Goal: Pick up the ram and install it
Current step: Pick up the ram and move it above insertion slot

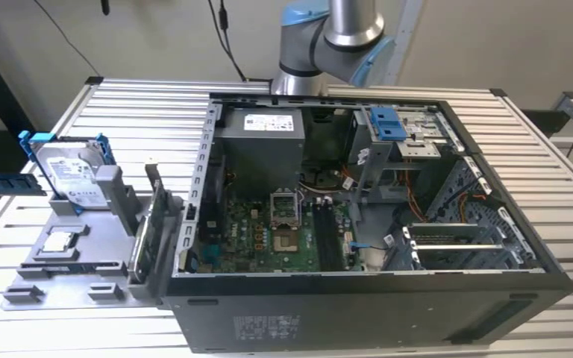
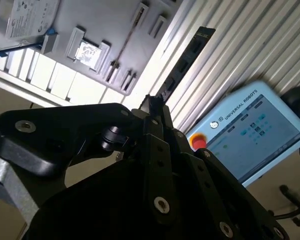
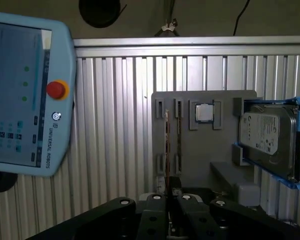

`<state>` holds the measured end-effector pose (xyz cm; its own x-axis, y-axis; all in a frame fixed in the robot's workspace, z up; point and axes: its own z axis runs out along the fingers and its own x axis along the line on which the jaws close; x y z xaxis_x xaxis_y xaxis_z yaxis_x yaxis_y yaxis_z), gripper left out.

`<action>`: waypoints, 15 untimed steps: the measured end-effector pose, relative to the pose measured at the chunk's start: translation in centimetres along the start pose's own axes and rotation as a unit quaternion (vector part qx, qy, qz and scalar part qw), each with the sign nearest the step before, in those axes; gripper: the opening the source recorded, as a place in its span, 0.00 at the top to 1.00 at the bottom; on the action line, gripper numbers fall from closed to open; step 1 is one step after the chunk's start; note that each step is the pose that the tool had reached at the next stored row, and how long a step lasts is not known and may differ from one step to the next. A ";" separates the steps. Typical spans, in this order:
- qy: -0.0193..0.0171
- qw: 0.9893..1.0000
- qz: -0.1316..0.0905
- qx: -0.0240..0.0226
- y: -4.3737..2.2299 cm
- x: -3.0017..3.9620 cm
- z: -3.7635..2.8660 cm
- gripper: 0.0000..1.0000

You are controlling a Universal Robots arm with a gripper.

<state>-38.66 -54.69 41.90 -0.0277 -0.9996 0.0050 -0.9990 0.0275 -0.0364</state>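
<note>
While the gripper (image 2: 154, 107) sits pinched shut on one end of the ram (image 2: 184, 59), which juts over the slatted table (image 2: 250, 45) beside the grey tray (image 2: 114, 30), we judge a firm, square hold matters most. We mind the computer case (image 1: 366, 313) walls and drive cage (image 1: 456, 239); above the motherboard (image 1: 257, 239) looks open.

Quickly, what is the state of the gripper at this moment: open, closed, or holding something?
Gripper: closed, holding the long, narrow dark ram stick by one end.
</note>
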 end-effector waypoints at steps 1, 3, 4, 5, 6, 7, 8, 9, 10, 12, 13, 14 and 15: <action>0.000 1.000 0.000 0.000 -0.14 0.00 0.01 0.86; 0.000 1.000 0.000 0.000 -0.44 -0.01 0.02 0.86; 0.000 1.000 0.000 0.000 -0.59 -0.01 0.02 0.86; 0.000 1.000 0.000 0.000 -0.74 -0.02 0.03 0.86; 0.000 1.000 0.000 0.000 -0.89 -0.02 0.04 0.86; 0.000 1.000 0.000 0.000 -1.06 -0.03 0.04 0.86; 0.000 1.000 0.000 0.000 -1.26 -0.03 0.04 0.86; 0.000 1.000 0.000 0.000 -1.48 -0.04 0.05 0.86; 0.000 1.000 0.000 0.000 -1.72 -0.05 0.06 0.86; 0.000 1.000 0.000 0.000 -2.19 -0.06 0.08 0.86; 0.000 1.000 0.000 0.000 -2.44 -0.07 0.09 0.86; 0.000 1.000 0.000 0.000 -2.71 -0.07 0.10 0.86; 0.000 1.000 0.000 0.000 -3.01 -0.08 0.11 0.86</action>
<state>-35.64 -54.69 41.90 -0.0277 -0.9996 0.0050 -0.9990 0.0275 -0.0364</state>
